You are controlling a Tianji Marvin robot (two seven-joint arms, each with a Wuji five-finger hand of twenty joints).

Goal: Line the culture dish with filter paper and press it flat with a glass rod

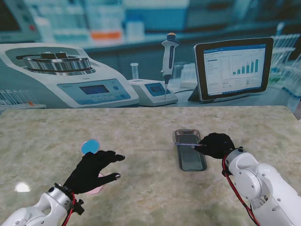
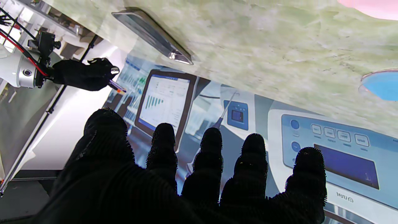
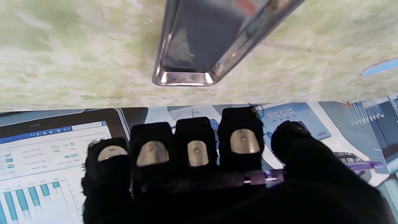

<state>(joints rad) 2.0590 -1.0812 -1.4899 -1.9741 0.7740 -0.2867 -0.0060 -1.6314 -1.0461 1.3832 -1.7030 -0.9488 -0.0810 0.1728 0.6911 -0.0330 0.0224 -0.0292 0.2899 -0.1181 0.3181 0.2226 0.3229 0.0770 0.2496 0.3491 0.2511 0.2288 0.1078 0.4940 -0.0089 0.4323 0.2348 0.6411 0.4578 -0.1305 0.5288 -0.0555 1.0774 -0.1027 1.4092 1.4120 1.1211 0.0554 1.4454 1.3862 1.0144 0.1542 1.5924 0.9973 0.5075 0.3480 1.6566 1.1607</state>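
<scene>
While the right hand (image 1: 215, 144) grips the glass rod (image 1: 188, 144) over the steel tray (image 1: 190, 150), a blue-lined culture dish (image 1: 90, 146) lies well left of that tray, beside the left hand (image 1: 91, 172), splayed and holding nothing. No lettering is legible.

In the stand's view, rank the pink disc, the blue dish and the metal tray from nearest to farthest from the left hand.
1. Pink disc: right under the left hand, mostly hidden.
2. Blue dish: just beyond the fingers, farther from me.
3. Metal tray: well off to the right, by the right hand.
</scene>
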